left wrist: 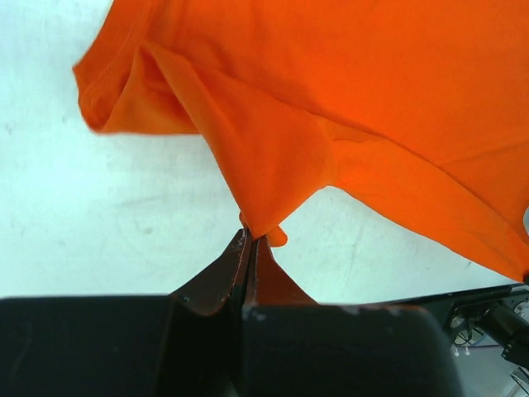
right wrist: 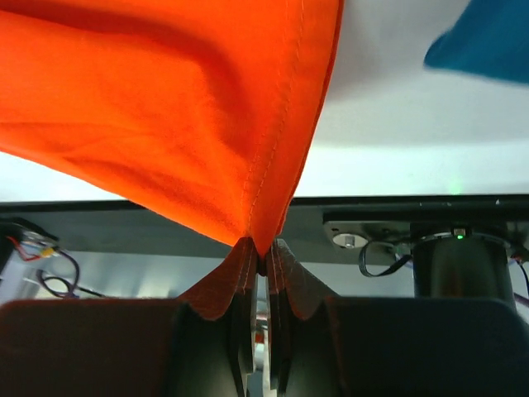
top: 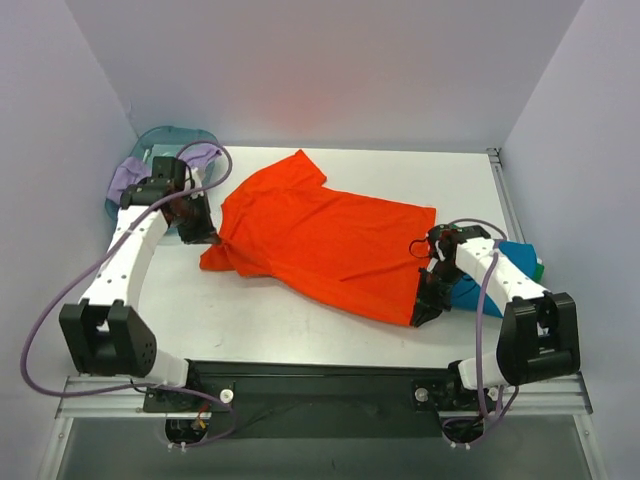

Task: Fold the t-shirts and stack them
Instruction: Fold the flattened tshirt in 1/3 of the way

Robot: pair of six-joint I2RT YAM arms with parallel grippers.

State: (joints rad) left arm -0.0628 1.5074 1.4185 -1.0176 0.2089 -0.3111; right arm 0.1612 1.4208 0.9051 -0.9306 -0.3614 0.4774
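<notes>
Top external view: the orange-red t-shirt (top: 325,245) lies opened out on the counter (top: 250,320), stretched between the two claws. No fold is visible in its body, and one sleeve points away from the arms.

Left wrist view: the left claw (left wrist: 250,240) is clamped shut on a pinch of the shirt's edge near a sleeve. The cloth is drawn into a peak at its tips, with bare counter showing past it.

Right wrist view: the right claw (right wrist: 263,248) is closed on a hemmed corner of the same shirt, and the fabric fans out taut from its tips.

Just beside the right claw, on its outer side, a teal-blue t-shirt (top: 515,255) lies folded. A green t-shirt (top: 538,268) shows at its edge; which of the two lies on top cannot be told. Beyond the left claw, on its outer side, stands a translucent teal basin (top: 175,140) holding lilac cloth (top: 125,180).

Assessment: two shirts appear folded and piled. The orange-red shirt is judged to be at the start of its fold, gripped at opposite ends. It remains to be folded into a rectangle and set on the pile beside the right claw. Whether the lilac cloth is a further shirt cannot be determined.
</notes>
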